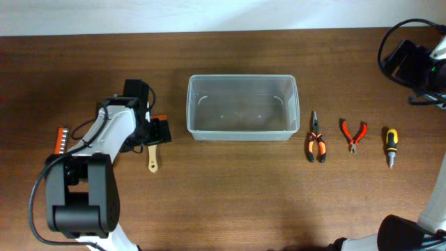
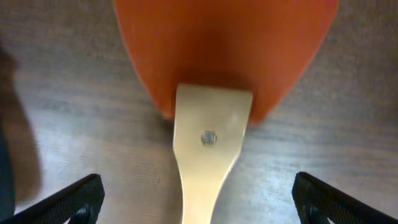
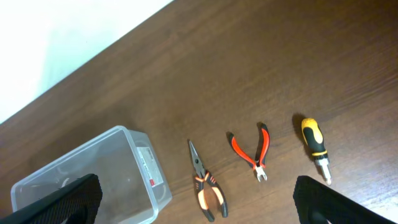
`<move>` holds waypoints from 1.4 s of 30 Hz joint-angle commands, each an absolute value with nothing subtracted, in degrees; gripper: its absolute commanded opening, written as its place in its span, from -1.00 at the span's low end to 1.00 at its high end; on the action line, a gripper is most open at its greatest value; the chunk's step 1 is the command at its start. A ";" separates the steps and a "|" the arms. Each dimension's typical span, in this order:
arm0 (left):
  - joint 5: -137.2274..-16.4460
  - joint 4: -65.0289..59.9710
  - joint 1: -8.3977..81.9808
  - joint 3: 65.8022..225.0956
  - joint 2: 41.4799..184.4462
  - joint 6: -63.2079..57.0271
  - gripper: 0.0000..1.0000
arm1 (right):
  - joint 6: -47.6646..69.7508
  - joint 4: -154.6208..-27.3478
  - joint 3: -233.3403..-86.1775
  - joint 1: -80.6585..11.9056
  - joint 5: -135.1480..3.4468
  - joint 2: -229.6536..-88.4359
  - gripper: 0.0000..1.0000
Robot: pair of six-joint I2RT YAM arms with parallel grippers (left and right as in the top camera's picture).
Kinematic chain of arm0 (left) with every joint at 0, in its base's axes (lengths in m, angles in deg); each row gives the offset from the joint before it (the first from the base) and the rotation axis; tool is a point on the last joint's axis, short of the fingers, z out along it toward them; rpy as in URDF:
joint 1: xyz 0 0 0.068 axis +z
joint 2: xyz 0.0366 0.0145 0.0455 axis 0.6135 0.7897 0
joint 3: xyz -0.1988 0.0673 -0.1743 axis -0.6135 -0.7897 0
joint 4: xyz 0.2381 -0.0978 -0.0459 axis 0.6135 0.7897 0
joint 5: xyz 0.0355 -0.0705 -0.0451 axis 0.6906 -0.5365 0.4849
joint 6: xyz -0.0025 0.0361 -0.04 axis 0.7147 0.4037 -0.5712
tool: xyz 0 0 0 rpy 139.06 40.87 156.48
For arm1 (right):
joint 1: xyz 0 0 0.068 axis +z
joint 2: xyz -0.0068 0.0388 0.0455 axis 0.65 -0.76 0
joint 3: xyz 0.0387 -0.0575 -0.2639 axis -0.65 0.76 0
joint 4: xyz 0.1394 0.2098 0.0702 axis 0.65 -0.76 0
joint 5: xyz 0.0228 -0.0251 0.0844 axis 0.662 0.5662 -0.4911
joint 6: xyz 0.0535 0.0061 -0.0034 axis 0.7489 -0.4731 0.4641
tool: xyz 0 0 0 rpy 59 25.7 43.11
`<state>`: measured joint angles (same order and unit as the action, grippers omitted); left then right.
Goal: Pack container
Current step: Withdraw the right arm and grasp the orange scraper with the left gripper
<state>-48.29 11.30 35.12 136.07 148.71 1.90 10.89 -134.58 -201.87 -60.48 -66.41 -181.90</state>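
The clear plastic container [image 1: 242,107] stands mid-table, and nothing shows inside it. A scraper with an orange blade [image 2: 224,50] and a cream handle [image 2: 208,162] lies on the table left of the container. Its handle also shows in the overhead view [image 1: 152,159]. My left gripper [image 2: 199,208] is open and low over the scraper, one finger on each side of the handle, not touching it. My right gripper [image 3: 196,208] is open and empty, high above the table's back right. The container also shows in the right wrist view [image 3: 87,180].
Right of the container lie needle-nose pliers [image 1: 316,139], orange-handled cutters [image 1: 353,134] and a yellow-and-black screwdriver [image 1: 391,146] in a row. A bit holder [image 1: 60,139] lies at the far left. The right arm [image 1: 418,63] is at the back right corner.
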 commanded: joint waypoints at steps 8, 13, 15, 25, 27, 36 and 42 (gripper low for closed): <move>-51.68 8.72 36.41 135.90 153.69 8.59 0.89 | 11.37 -135.43 -201.54 -60.44 -66.10 -182.68 0.98; -50.98 8.98 36.41 135.90 156.03 8.59 0.82 | 11.37 -135.45 -201.54 -60.44 -66.10 -182.68 0.98; -50.98 8.96 36.41 135.90 156.40 8.59 0.78 | 11.37 -135.43 -201.54 -60.44 -66.10 -182.68 0.98; -50.98 9.04 36.41 135.90 156.49 8.61 0.32 | 11.37 -135.43 -201.54 -60.44 -66.12 -182.84 0.98; -51.00 8.67 36.41 135.92 156.49 8.61 0.20 | 11.37 -135.43 -201.54 -60.44 -66.12 -182.88 0.98; -51.00 6.95 36.41 135.92 156.49 8.77 -0.22 | 11.37 -135.41 -201.54 -60.44 -66.15 -183.19 0.97; -51.44 4.54 36.02 135.92 156.49 16.40 -0.41 | 11.37 -135.41 -201.54 -60.44 -66.15 -183.38 0.98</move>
